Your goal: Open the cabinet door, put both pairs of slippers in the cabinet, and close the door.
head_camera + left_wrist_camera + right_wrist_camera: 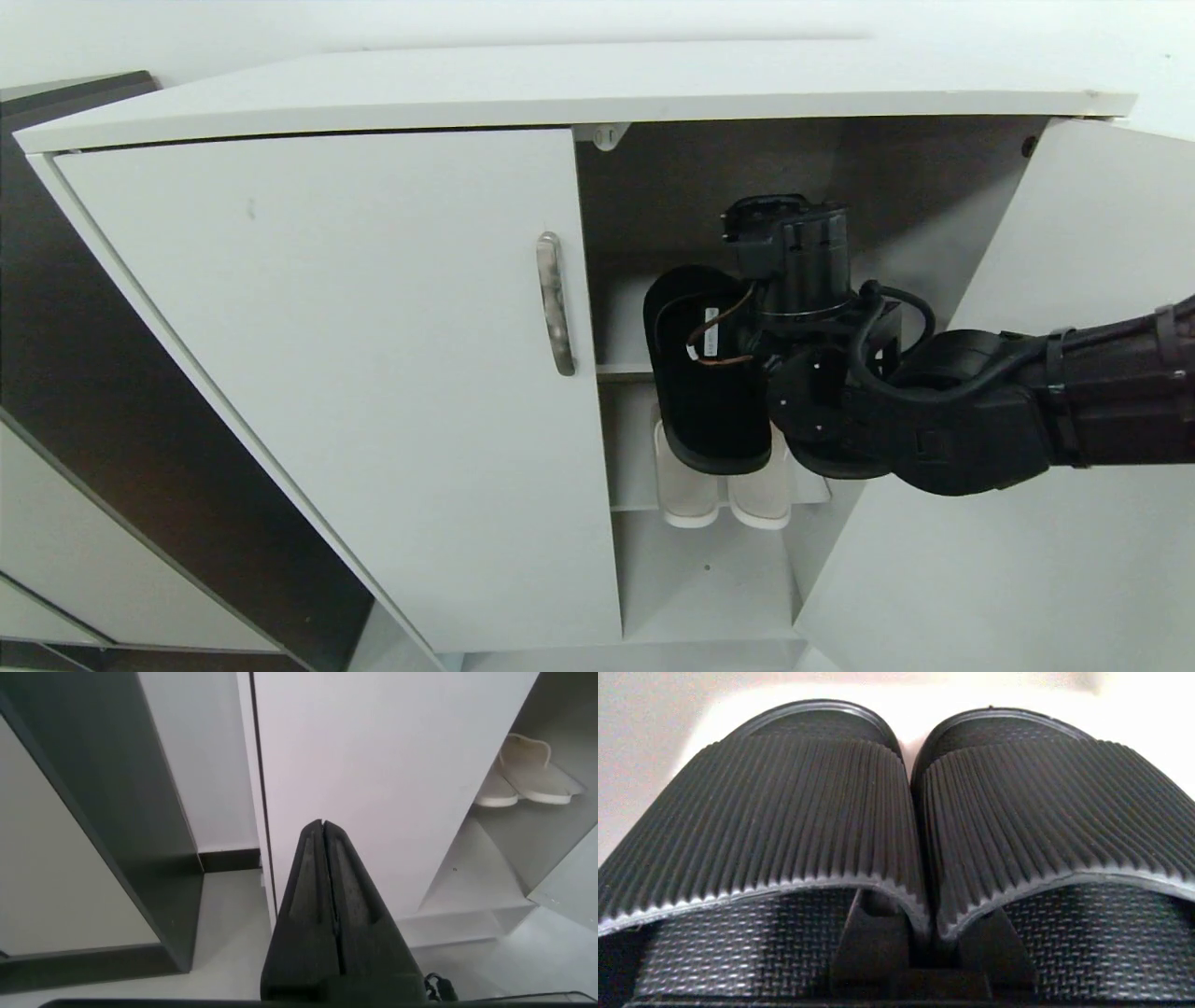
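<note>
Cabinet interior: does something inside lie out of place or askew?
Slightly. The white slippers lie side by side on the lower shelf, but their ends stick out past its front edge, as if only half pushed in. The right gripper holds the black slippers at the opening, not yet placed.

left door (355,373) shut; white slippers (691,499) crowd lower shelf (637,504)
</note>
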You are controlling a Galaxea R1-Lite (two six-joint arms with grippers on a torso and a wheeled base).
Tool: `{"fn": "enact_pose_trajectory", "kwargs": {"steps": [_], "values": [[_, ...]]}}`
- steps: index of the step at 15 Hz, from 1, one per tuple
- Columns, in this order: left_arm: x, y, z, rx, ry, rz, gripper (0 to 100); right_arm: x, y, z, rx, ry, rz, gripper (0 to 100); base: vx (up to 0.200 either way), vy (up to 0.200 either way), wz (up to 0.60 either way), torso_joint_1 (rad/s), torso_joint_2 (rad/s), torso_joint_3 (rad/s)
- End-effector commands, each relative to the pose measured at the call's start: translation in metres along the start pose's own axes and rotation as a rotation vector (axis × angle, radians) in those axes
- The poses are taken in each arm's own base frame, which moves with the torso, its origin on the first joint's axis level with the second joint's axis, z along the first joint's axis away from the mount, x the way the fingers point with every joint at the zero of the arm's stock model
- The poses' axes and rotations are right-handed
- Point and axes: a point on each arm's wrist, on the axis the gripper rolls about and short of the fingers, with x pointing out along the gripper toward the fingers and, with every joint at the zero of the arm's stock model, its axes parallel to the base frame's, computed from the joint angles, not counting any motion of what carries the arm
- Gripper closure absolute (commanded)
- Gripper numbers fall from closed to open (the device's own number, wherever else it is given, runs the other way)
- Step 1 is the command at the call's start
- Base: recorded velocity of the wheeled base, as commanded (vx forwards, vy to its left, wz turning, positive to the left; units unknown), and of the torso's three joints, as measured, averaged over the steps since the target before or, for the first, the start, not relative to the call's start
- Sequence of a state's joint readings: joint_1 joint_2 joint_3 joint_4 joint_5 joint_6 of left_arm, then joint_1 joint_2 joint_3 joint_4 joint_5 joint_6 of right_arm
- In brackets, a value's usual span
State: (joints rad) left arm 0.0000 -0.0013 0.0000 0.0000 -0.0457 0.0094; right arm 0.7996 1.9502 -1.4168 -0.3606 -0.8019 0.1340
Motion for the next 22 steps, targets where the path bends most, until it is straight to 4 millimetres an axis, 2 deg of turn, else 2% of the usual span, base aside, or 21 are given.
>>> {"fn": "enact_pose_trajectory", "kwargs": {"steps": [1, 9, 13, 22], "values": [[0.0, 0.0, 0.0, 0.0, 0.001, 0.0, 100, 0.021, -0.001, -0.001, 0.005, 0.0, -0.014, 100, 0.0, 0.0, 0.0, 0.0, 0.0, 0.0], [0.0, 0.0, 0.0, 0.0, 0.001, 0.001, 100, 0.054, -0.004, 0.03, 0.004, 0.021, -0.031, 100, 0.0, 0.0, 0.0, 0.0, 0.0, 0.0], [0.0, 0.0, 0.0, -0.002, 0.001, 0.001, 100, 0.065, -0.003, 0.03, 0.007, 0.021, -0.045, 100, 0.0, 0.0, 0.0, 0.0, 0.0, 0.0], [0.0, 0.0, 0.0, -0.002, 0.001, 0.001, 100, 0.072, -0.002, 0.023, 0.003, 0.031, -0.042, 100, 0.0, 0.0, 0.0, 0.0, 0.0, 0.0]]}}
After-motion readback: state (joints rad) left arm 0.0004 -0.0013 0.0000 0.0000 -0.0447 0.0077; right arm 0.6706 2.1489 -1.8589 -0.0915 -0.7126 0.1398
